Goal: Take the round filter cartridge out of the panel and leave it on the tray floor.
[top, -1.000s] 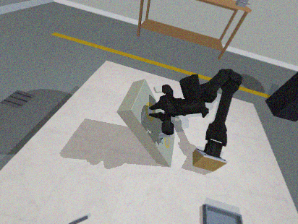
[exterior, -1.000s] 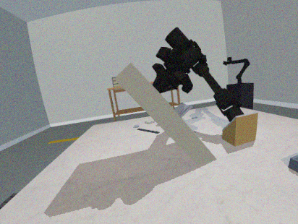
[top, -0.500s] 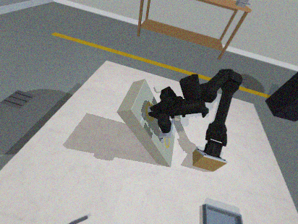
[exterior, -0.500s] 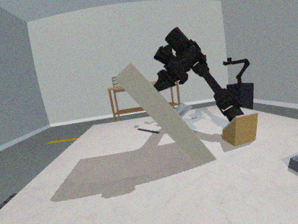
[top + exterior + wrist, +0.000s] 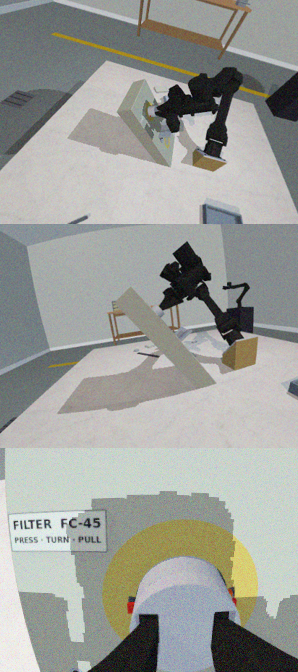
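The pale filter cartridge sticks well out of the sloping service panel, in front of its yellow ring. Small red parts show at both sides of it in the wrist view. Its inner end is hidden, so I cannot tell whether it is clear of the opening. My gripper is shut on the cartridge's outer end, one finger on each side. The grey-blue tray stands apart on the table and is cut off by the frame.
The arm's tan base block stands between panel and tray. A label is on the panel left of the ring. A dark rod lies at the bottom of the top view. A wooden shelf stands behind the table.
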Available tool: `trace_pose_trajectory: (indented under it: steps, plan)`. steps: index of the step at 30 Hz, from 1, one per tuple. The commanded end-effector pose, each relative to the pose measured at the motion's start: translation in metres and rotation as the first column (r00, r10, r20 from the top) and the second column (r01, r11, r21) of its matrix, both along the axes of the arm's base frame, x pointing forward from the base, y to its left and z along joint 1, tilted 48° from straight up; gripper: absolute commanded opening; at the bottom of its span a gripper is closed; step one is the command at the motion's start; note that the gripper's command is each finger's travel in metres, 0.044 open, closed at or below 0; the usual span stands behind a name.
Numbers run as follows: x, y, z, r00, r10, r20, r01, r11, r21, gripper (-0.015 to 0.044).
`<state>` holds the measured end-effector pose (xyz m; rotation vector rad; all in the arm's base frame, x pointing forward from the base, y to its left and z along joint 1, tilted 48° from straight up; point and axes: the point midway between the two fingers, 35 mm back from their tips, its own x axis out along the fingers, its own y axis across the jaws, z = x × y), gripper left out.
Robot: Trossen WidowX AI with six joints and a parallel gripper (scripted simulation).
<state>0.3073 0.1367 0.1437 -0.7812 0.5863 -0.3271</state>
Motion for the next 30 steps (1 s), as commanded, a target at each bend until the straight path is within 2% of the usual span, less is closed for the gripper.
trace_pose_trajectory:
  steps: [1,13,30]
  plan:
    - [-0.015,0.011,0.004,1.000,0.025,-0.017,-0.025,1.000,-0.001,0.0000]
    - [-0.033,0.018,0.015,0.999,0.038,-0.016,-0.039,0.999,-0.027,0.0000]
    - [-0.059,-0.016,-0.019,0.999,0.038,-0.017,-0.039,0.999,-0.027,0.0000]
